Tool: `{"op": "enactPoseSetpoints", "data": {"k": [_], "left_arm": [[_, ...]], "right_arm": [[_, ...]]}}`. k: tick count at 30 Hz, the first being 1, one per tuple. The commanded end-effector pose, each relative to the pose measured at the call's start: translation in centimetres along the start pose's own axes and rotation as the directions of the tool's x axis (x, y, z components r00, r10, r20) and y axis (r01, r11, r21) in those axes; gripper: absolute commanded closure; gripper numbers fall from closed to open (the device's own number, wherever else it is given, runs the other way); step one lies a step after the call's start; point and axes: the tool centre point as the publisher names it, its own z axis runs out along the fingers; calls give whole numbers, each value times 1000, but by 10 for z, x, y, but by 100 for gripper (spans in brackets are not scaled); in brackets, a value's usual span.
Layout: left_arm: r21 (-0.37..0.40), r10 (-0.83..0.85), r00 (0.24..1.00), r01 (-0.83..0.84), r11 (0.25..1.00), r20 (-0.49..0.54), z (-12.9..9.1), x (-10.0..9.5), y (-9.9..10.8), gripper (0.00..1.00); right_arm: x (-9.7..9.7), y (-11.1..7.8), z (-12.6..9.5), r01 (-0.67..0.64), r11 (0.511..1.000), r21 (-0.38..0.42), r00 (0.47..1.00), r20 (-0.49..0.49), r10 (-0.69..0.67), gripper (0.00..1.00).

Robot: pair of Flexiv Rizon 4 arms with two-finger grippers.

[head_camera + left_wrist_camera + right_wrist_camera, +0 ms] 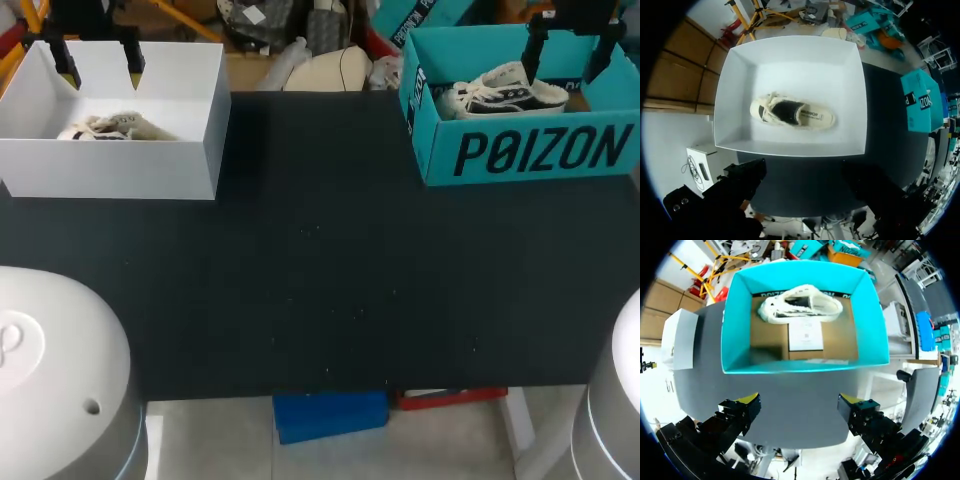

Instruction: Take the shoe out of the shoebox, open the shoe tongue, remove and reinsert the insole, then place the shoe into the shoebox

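Tabletop: a black tabletop carries two open shoeboxes at its far edge, well apart, one towards each far corner.
White shoebox: the white shoebox stands at the far left with no lid on it.
Cream shoe: the cream shoe lies on the floor of the white shoebox, near its middle. It sits sole down with its dark opening facing up, and touches none of the walls.
Teal shoebox: the teal shoebox stands at the far right. It is also open, with a brown cardboard floor and a white label on that floor.
White-and-black shoe: the white-and-black shoe lies inside the teal shoebox, lengthwise along the wall farthest from the right claw. The rest of the floor is bare but for the white label and a pale strip by the near wall.
Left claw: the left claw hangs above the white shoebox. Its two fingers are spread wide apart with nothing between them, and they touch neither the box nor the cream shoe.
Right claw: the right claw hangs above the teal shoebox. Its yellow-tipped fingers are spread wide and hold nothing, clear of the shoe and the box walls.
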Motion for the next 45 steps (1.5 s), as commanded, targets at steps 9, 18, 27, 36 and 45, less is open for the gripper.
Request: {"op": "enactPoseSetpoints", "data": {"k": [9, 18, 27, 36, 45], "left_arm": [[0, 0, 1000, 0, 1000, 0, 0, 0, 0, 0], [0, 0, 1000, 0, 1000, 0, 0, 0, 0, 0], [0, 0, 1000, 0, 1000, 0, 0, 0, 0, 0], [0, 0, 1000, 0, 1000, 0, 0, 0, 0, 0], [0, 0, 1000, 0, 1000, 0, 0, 0, 0, 0]], "right_arm": [[0, 0, 0, 0, 1000, 0, 1000, 0, 0, 0], [10, 11, -16, 842, 539, 20, 529, 160, -833, 0], [10, 4, -17, 933, 355, 56, 347, 119, -930, 0], [4, 16, -13, 962, 265, 60, 257, 115, -960, 0], [-6, 73, 13, 999, -46, -29, -43, 81, -996, 51]]}}
